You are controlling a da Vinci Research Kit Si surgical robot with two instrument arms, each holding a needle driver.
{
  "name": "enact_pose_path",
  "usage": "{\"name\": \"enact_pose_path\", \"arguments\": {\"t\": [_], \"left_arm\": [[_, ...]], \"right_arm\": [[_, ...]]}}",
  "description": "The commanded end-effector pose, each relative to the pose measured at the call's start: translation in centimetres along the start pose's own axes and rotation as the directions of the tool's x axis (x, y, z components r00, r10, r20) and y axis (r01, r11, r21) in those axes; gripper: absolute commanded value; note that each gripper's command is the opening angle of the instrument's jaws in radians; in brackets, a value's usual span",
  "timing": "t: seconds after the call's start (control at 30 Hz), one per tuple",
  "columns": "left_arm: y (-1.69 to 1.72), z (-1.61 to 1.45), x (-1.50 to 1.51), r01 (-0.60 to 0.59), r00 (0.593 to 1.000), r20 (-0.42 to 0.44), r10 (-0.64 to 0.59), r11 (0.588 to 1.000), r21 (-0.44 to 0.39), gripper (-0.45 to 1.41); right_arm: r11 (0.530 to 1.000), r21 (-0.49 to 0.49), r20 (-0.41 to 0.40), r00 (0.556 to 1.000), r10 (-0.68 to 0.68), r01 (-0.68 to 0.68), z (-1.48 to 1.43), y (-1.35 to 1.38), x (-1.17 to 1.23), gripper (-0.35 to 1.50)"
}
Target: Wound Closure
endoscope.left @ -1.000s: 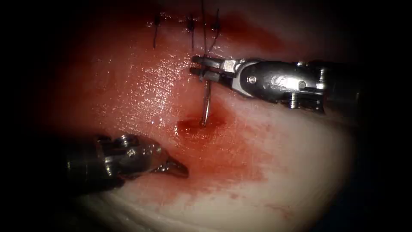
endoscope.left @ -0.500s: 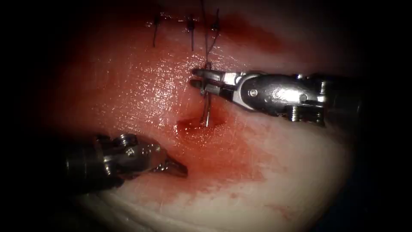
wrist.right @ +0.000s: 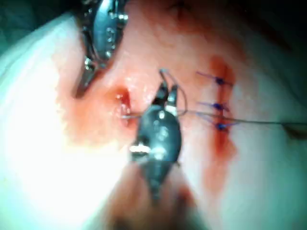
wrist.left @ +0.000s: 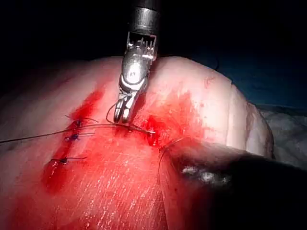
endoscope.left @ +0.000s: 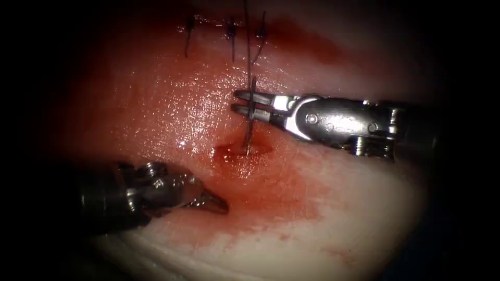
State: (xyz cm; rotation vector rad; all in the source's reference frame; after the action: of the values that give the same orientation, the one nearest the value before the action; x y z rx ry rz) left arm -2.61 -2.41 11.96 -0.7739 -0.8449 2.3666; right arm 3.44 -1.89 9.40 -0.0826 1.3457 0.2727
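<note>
My right tool (endoscope.left: pixel 240 101) comes in from the right, its jaws shut on the curved needle (endoscope.left: pixel 251 125) near its upper end. The needle stands almost upright, its tip in the tissue (endoscope.left: pixel 156 104) at a small pool of red fluid (endoscope.left: pixel 242 152). Dark thread (endoscope.left: pixel 247 47) runs up from the needle's tail past the stitches. In the left wrist view the right tool (wrist.left: pixel 123 114) grips the needle (wrist.left: pixel 109 112) just beside that pool. My left tool (endoscope.left: pixel 216 203) rests low and to the left of the pool, shut and holding nothing.
Three tied stitches (endoscope.left: pixel 230 28) with short cut ends lie in a row above the needle, also seen as stitches (wrist.right: pixel 219 105) beside a red streak. Red fluid stains the tissue around the pool. The tissue's pale edge (endoscope.left: pixel 364 208) curves off at the lower right.
My right tool has moved down toward the red pool with the needle. More of the needle's tail now shows above the jaws, and its tip stays at the pool. The left tool has not moved.
</note>
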Motion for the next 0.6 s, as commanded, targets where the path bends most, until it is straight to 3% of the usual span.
{"name": "enact_pose_path", "arguments": {"t": [0.03,0.23,0.6], "left_arm": [[-0.02,0.09,0.01,-0.001,1.0,-0.002,0.001,1.0,-0.001,-0.4],[-0.02,0.08,0.01,-0.001,1.0,-0.002,0.001,1.0,-0.002,-0.38],[-0.02,0.1,-0.01,-0.002,1.0,-0.002,0.002,1.0,0.0,-0.4]], "right_arm": [[1.0,0.0,-0.005,1.0,0.021,-0.021,0.09,-0.03,-0.01,-0.35],[0.994,0.005,0.009,0.994,0.113,-0.113,0.09,-0.06,-0.03,-0.35],[0.99,0.004,0.009,0.99,0.141,-0.141,0.07,-0.01,0.0,-0.35]]}}
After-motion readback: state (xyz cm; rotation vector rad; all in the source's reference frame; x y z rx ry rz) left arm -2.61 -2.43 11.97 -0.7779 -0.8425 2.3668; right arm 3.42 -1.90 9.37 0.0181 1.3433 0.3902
